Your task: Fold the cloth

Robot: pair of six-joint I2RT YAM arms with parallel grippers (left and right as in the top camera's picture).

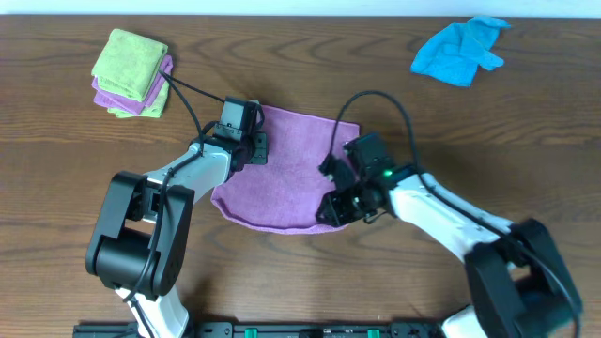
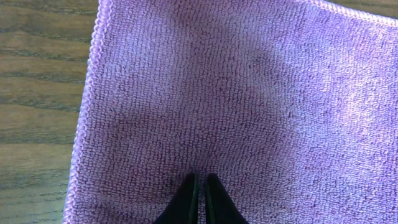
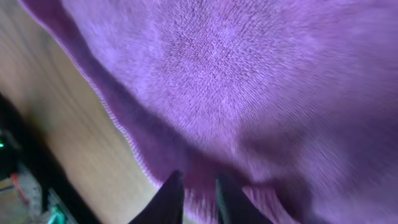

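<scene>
The cloth [image 1: 282, 174] is purple terry with a stitched hem, spread mostly flat on the bench [image 1: 488, 141] between the two hands. Its far edge runs straight and its near edge bulges in a curve. The left hand [image 2: 199, 190] rests on its left part, fingers together, just inside the hem. Its near right corner is just below the closing right hand [image 3: 198, 190].

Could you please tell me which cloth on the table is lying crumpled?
The blue cloth; the purple cloth is spread out, and the stacked cloths are folded.
</scene>
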